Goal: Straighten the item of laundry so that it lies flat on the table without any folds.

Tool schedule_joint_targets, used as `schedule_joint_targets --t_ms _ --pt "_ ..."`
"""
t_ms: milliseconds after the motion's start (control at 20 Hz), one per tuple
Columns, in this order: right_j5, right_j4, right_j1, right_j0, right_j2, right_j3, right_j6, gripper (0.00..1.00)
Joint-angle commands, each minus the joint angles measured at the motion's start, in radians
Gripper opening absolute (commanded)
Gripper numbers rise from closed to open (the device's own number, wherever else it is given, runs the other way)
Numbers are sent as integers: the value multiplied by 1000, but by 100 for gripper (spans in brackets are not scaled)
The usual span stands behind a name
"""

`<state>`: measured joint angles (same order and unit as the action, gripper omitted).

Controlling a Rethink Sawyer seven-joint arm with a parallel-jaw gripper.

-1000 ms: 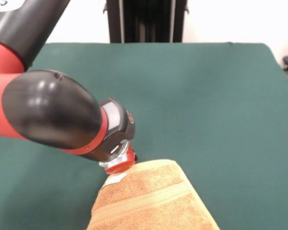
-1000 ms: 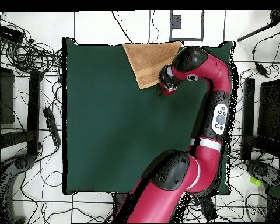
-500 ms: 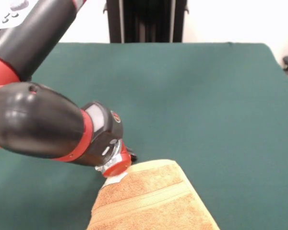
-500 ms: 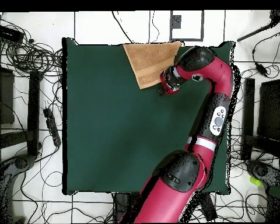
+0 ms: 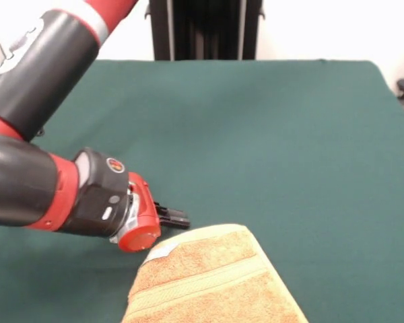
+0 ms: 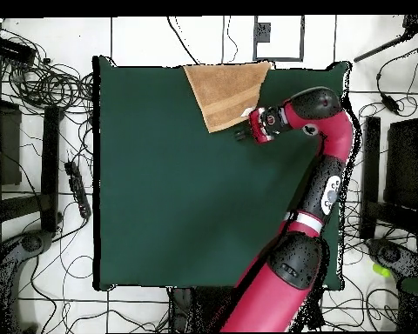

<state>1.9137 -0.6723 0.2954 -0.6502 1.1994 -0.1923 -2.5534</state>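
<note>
The overhead view shows the whole towel [image 6: 225, 91] as a tapering orange-tan shape at the top edge of the green worktop [image 6: 160, 191], a little right of centre, its wide side along the worktop's edge and its narrow end pointing down into the frame; the front view cuts it off at the bottom edge and shows only that narrow end. The front view gives the detail instead: looped terry pile, a flat woven stripe band running across the cloth, and a small pale tag at the corner nearest the gripper (the overhead view shows that only as a light speck). The cloth lies doubled over, with a flat pale hem along its upper edge. The arm enters the front view from the upper left and bends low over the worktop, its wrist tilted about halfway between straight down and level. The gripper [image 5: 177, 217] points right, just beside the towel's corner; its black fingers look narrow, holding nothing.
</note>
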Motion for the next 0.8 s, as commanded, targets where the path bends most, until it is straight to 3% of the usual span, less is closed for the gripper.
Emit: schedule_joint_targets --t_ms 50,200,550,800 --pt "-495 -296 181 -36 173 12 404 0" --pt "-485 -359 183 -48 241 23 434 0" --pt "-520 -365 208 -81 346 16 471 0" --pt "-593 -377 204 -87 435 22 351 0"
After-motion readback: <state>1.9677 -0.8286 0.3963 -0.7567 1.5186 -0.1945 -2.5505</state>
